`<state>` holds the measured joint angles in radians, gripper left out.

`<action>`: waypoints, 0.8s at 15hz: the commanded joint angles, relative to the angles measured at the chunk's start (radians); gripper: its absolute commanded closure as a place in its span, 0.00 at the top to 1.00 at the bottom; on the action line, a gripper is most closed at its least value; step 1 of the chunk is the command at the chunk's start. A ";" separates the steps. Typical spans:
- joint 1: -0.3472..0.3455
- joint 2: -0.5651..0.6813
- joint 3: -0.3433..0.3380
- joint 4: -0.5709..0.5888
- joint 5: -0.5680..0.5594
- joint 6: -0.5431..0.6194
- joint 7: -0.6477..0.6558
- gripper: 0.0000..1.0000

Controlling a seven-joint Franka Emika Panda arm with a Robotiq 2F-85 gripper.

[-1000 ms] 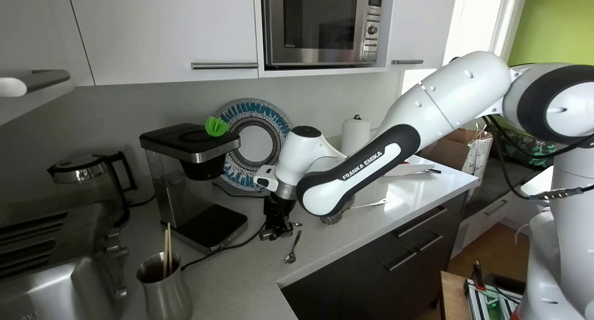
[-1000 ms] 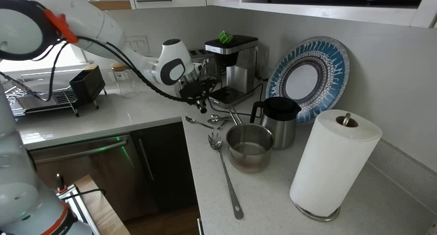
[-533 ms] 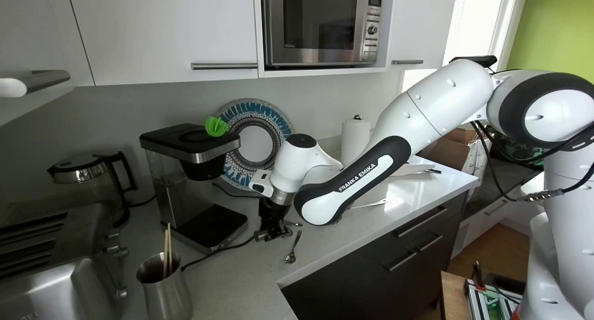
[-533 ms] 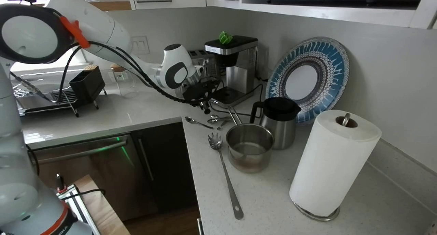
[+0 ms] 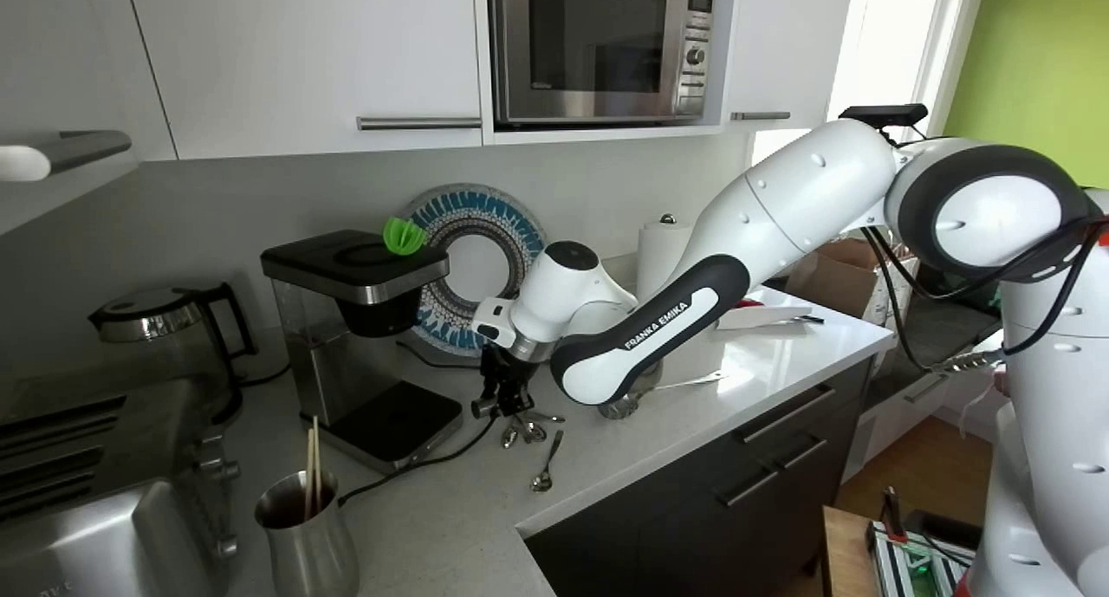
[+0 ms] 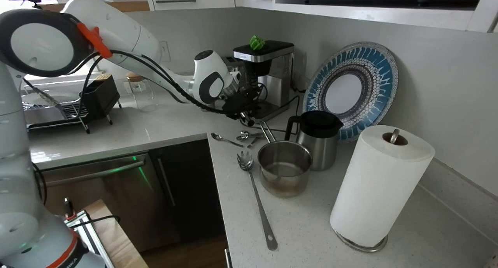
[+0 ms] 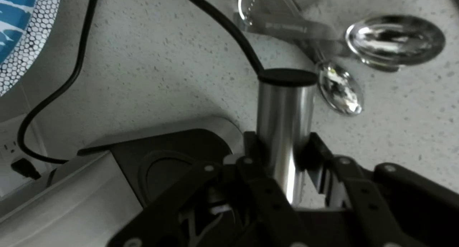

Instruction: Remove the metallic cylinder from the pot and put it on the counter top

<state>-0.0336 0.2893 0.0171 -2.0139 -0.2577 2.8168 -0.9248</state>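
In an exterior view, a paper towel roll stands on the counter top, nearer than the pot. A jug stands just behind the pot. Beyond and outside the pot, over the counter top, the gripper pinches the metallic cylinder between its fingers. Farther past the pot stands a coffee maker.
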 commanded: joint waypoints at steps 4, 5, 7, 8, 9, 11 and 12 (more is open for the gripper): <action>-0.049 0.085 0.007 0.050 -0.024 0.029 -0.089 0.11; -0.052 0.093 0.007 0.056 -0.023 0.030 -0.097 0.11; -0.058 0.104 0.015 0.063 -0.015 0.042 -0.114 0.11; -0.059 0.108 0.017 0.067 -0.015 0.047 -0.119 0.11; -0.057 0.110 0.017 0.068 -0.017 0.050 -0.123 0.11; -0.054 0.108 0.021 0.062 -0.019 0.048 -0.126 0.11; -0.052 0.108 0.022 0.059 -0.020 0.046 -0.129 0.11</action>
<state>-0.0757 0.3848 0.0248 -1.9583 -0.2598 2.8470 -1.0359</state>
